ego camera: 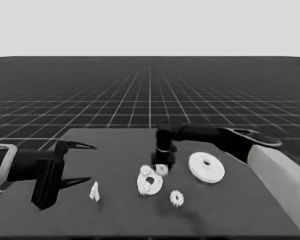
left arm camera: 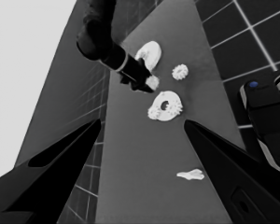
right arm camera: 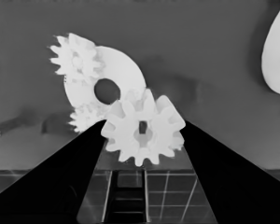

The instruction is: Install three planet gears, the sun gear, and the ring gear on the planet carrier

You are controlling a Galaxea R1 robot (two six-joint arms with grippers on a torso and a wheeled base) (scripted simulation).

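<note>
The right pincer (right arm camera: 142, 135) grips a small white toothed gear (right arm camera: 143, 128) just above the flat white smaller round part (ego camera: 150, 183), which carries two gears (right arm camera: 75, 57). Beside it lie the larger round part (ego camera: 206, 167) and a loose gear (ego camera: 176, 198). The left pincer (ego camera: 77, 162) waits spread wide, empty.

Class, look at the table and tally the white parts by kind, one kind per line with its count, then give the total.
Small gears: 4: two on the smaller round part, one held in the right gripper, one loose.
Round parts with a hole: 2, counting the larger round part.
Thin white piece: 1.
Total: 7.
</note>
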